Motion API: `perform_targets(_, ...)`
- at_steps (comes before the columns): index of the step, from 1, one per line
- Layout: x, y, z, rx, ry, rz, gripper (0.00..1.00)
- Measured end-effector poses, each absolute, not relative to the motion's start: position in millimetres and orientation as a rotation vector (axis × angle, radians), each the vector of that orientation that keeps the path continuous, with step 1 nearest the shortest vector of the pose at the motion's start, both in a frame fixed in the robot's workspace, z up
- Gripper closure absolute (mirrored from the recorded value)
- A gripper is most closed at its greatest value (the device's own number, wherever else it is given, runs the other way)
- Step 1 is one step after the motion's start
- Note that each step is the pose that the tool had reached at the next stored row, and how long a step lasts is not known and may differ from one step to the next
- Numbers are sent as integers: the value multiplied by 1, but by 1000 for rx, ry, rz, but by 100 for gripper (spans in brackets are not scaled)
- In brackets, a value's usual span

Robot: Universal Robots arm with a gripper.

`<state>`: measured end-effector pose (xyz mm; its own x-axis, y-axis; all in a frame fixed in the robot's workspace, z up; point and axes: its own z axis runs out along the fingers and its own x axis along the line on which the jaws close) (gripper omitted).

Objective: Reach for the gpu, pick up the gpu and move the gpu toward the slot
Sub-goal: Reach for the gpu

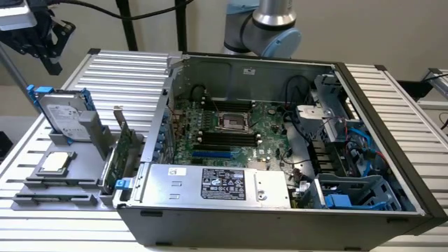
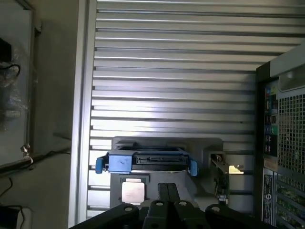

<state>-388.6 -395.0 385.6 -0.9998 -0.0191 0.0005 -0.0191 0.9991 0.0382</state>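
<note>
The gpu is a thin green card with a silver end bracket. It stands on edge in the grey holder, just beside the computer case's outer wall. In the wrist view the gpu appears edge-on from above. My black gripper hangs high over the table's far corner at the exterior view's left, well above and apart from the card. Its two fingers lie pressed together, shut on nothing. A blue slot sits on the motherboard inside the case.
A silver hard drive in a blue frame stands in the same holder, with a small square chip lying in front of it. The open computer case takes up the middle of the ribbed metal table. Cables hang behind.
</note>
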Motion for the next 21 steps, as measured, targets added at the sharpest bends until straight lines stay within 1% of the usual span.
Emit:
perform_targets(11,-354,-420,380,30,-3140,-60,89)
perform_targets(21,-337,-447,365,30,-3144,-60,89)
